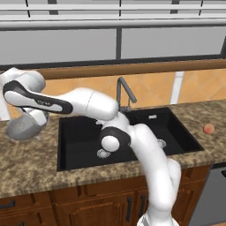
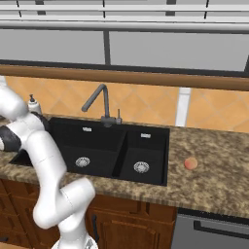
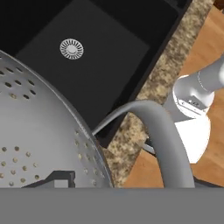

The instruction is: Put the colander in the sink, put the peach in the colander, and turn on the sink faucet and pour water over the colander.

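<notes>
Hanging left of the sink [image 1: 70, 132], the gripper [image 1: 30, 118] meets the colander [image 1: 22, 127], which looks raised off the counter [image 1: 31, 163] and tipped, just beyond the sink's left rim in the left base view. From the hand view the colander [image 3: 39, 140] sits close under the camera, its holed grey wall curving up from the lower left and its loop handle [image 3: 162, 131] arching to the right; a dark finger [image 3: 54, 179] shows against the inside of the bowl. The colander appears to be held, but whether the jaws are clamped on its rim I cannot tell.

Past the colander's edge, the hand view looks down into a black basin of the sink [image 3: 109, 52] with a silver drain [image 3: 71, 48] in its floor.

Behind the sink, at the middle of its back rim, stands the faucet [image 2: 102, 104], its spout angled out over the left basin. At the sink's back left corner is a white soap bottle [image 2: 33, 104].

Well right of the sink, the peach [image 2: 190, 163] lies alone on the counter [image 2: 214, 180]; in the left base view the peach [image 1: 209, 128] sits near the picture's right edge.
</notes>
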